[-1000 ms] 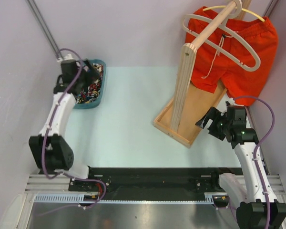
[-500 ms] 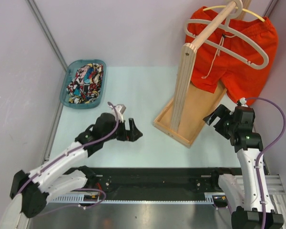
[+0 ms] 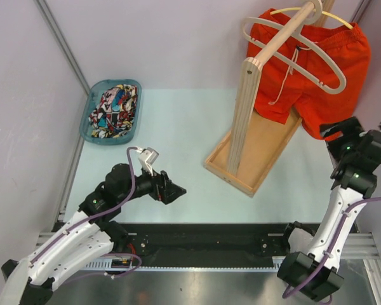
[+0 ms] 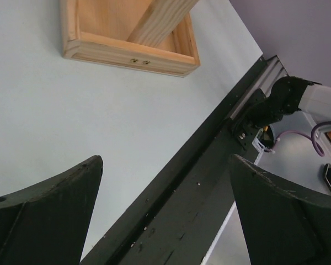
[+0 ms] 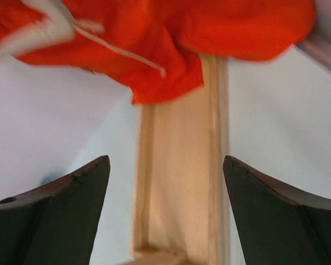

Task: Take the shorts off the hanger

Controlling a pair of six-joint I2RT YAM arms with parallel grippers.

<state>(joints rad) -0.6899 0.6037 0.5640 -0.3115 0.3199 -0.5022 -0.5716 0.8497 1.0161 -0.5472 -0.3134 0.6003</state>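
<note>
Landmark: pale wooden rack (image 3: 243, 108), an upright post in a shallow tray base with a round rod slanting up from the post top. It stands on the pale mint table top (image 3: 178, 146). Pale lilac-grey walls (image 3: 178, 38) close the back and both sides.

Plain bright orange-red fabric shorts (image 3: 324, 76) hang at the high end of the rack's rod, over the far end of its tray. Their white drawstring (image 3: 282, 82) dangles in front. A white plastic hanger (image 3: 330, 88) and a thin yellow hanger (image 3: 336, 17) sit on the rod there; can't tell which one carries the shorts.

Multicoloured comic-print shorts (image 3: 114, 111) lie bunched in a teal oval plastic basket (image 3: 84, 127), well left of the rack, by the left wall.

My left gripper (image 3: 171, 189): left of the rack's near corner, well above the table. Fingers wide, nothing between them. My wrist view shows that tray corner and the black base rail (image 4: 171, 221).

My right gripper (image 3: 338, 130): right of the rack, near the orange hem. Fingers wide, empty. Wrist view blurred.
</note>
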